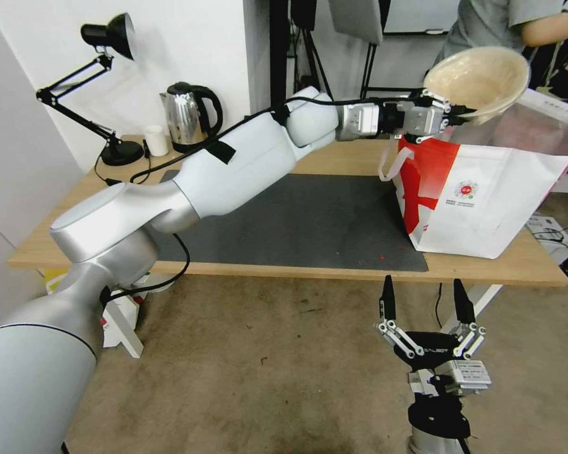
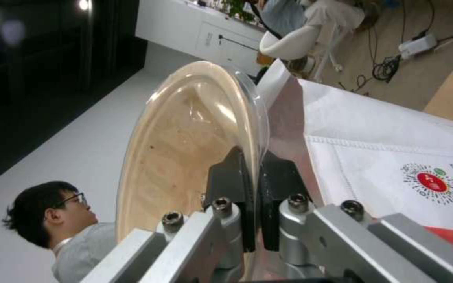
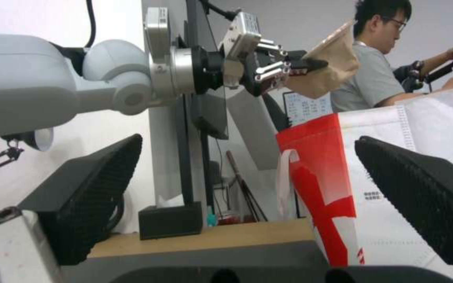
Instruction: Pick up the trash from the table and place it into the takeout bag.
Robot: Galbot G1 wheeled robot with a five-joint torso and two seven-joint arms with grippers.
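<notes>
Left end effector (image 1: 455,111) gripping one beige bowl (image 1: 479,79)

a black desk lamp (image 1: 104,44) stands at the far left corner of the bench, its jointed arm folded. just beside it sits a small white cup (image 1: 156,140), then a steel kettle (image 1: 188,115) with a black handle. a black tissue box (image 3: 170,221) rests at the bench's far edge.

I see the takeout bag (image 1: 486,195) standing on the table (image 1: 334,157), at the right end of the mat (image 1: 296,221). Above the bag's open top, my left gripper (image 1: 451,113) holds the bowl (image 1: 479,79) tilted. My right gripper (image 1: 426,299) hangs in front of the table's front edge, above table height, before the bag.
</notes>
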